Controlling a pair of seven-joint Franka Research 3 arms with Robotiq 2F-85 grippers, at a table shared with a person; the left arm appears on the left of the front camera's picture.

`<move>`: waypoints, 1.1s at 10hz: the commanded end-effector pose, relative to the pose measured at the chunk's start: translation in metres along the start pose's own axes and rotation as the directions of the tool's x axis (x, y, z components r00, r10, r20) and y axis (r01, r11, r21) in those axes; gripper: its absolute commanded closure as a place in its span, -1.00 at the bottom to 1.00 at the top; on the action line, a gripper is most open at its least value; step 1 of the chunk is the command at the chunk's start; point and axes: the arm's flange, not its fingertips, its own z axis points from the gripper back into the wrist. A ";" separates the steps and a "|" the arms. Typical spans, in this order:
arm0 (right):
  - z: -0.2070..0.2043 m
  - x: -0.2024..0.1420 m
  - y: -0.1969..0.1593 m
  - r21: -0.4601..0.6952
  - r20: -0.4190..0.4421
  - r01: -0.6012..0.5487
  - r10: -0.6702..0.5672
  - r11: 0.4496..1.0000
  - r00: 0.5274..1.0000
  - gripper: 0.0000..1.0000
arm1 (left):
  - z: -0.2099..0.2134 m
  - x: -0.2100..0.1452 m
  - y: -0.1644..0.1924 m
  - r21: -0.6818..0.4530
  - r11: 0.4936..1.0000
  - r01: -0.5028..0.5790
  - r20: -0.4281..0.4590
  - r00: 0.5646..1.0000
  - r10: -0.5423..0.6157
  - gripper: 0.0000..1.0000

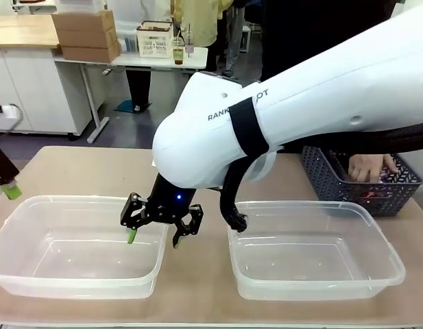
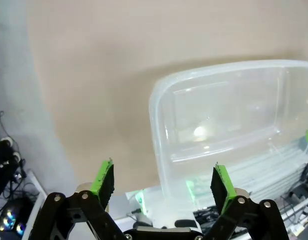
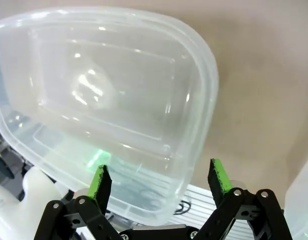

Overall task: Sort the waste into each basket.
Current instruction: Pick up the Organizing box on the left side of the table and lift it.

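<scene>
Step in hand: judged to be the very start, with no piece taken yet and both tubs bare inside.
Right fingers (image 3: 219,176): spread wide with nothing between them. They hang over the inner end of the left tub (image 1: 74,200), and its rounded corner runs ahead between the two pads.
Left fingers (image 2: 105,179): spread wide and empty, off the outer end of the same tub. Its corner lies ahead, nearer one pad than the other.
Right tub (image 1: 300,204): just beside the right fingers, across a bare strip of desk (image 1: 94,171).
Waste: none lies in either tub or on the desk near either pair. Something reddish shows through the lattice of the dark basket (image 1: 334,185), beyond the right tub and well apart from both pairs. What it is cannot be told.
Person's hand (image 1: 369,166): inside that dark basket.
Doing it well: lift the right fingers off the tub rim before moving sideways. Approach the waste with the pads spread and only once the hand is out of the way. Close across a can's flattened faces or a bottle's body, not its cap.
Risk: the right arm spans the middle, so a low sweep could knock a light, see-through tub.
</scene>
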 end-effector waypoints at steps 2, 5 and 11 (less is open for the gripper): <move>-0.004 0.016 0.020 -0.066 -0.029 0.051 -0.053 0.996 0.998 -1.00 | -0.111 -0.074 -0.032 0.007 0.999 0.048 -0.088 0.995 -0.047 -1.00; -0.008 0.018 0.022 -0.111 -0.054 0.081 -0.087 0.991 0.995 -1.00 | -0.132 -0.087 -0.045 -0.027 0.997 0.076 -0.146 0.986 -0.080 -1.00; 0.001 0.008 0.019 -0.189 -0.014 0.098 -0.102 0.977 0.995 1.00 | -0.165 -0.105 -0.038 0.055 0.998 0.039 -0.143 0.989 -0.031 0.95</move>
